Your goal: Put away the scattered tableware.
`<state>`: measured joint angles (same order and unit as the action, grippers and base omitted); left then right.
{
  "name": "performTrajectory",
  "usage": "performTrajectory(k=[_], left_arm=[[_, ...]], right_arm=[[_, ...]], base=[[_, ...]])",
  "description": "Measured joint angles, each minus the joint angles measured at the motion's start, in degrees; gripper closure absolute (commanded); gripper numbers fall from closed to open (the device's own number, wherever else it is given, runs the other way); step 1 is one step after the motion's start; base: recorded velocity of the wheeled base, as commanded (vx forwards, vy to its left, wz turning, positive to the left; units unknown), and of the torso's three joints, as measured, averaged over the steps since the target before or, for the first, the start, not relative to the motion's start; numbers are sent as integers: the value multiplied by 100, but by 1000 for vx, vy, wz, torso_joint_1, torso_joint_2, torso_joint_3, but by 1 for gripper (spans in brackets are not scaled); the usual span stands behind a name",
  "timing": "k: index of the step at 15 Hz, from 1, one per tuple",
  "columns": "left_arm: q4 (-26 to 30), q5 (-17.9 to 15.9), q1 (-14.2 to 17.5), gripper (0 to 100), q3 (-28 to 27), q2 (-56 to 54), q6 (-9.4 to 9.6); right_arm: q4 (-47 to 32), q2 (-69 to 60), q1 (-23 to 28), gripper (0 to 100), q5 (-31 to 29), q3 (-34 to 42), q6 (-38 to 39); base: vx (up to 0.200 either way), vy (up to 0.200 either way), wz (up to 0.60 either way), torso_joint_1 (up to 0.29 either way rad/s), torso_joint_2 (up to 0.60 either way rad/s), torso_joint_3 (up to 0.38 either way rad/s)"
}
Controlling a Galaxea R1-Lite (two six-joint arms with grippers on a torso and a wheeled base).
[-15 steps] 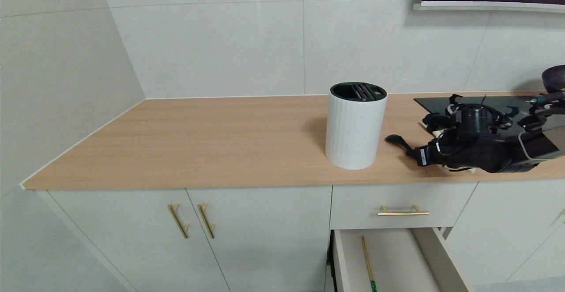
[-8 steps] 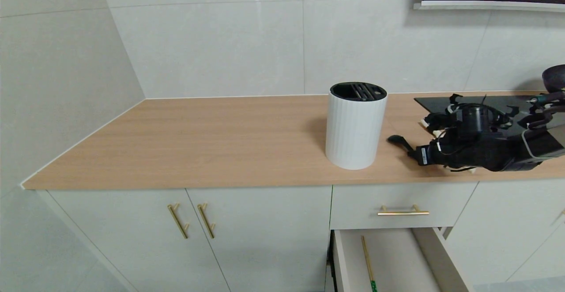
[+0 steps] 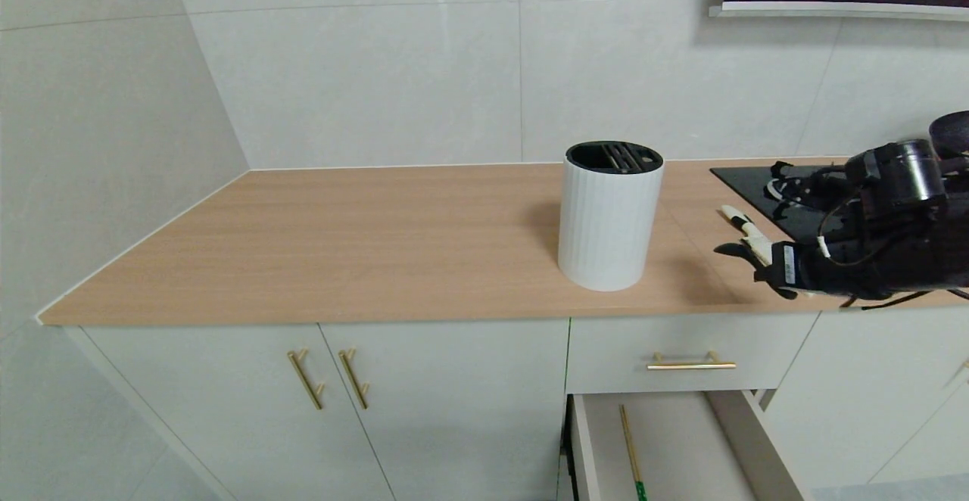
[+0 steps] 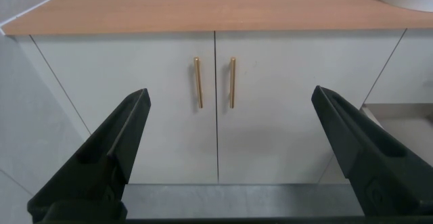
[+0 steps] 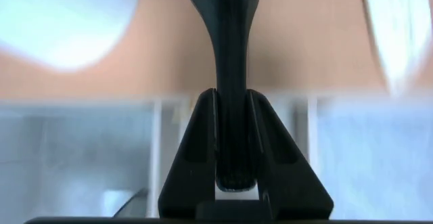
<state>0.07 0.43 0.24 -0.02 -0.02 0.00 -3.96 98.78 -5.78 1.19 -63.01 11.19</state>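
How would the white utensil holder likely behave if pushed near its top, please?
The utensil holder stands taller than wide, so it might tip rather than slide. Its ribbed wall probably aids grip. The counter looks smooth, so a low push should slide it.

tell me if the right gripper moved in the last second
Yes. The right gripper, shut on a black utensil, has pulled back to the right, away from the white holder, leaving more bare countertop between them.
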Motion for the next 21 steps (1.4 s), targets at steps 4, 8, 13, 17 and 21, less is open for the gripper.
performTrajectory(k=[4,8,13,17,21], left_arm=[[2,0,0,0,0,0,0],[0,0,-4,0,0,0,0],[-2,0,0,0,2,0,0],[0,0,-2,0,2,0,0],[0,0,0,0,2,0,0]], right_arm=[[-233,-1111,-719,100,-628,1287,222],[-244,-1467,-1079,100,-680,1785,238],[-241,-1458,-1175,100,-683,1892,233],[-222,-1351,-1282,100,-689,1960,233],[-217,-1235,-1304,100,-683,1969,229]], base=[[0,0,0,0,0,0],[0,0,0,-10,23,18],[0,0,0,-161,418,254],[0,0,0,-176,487,305],[0,0,0,-155,471,316]])
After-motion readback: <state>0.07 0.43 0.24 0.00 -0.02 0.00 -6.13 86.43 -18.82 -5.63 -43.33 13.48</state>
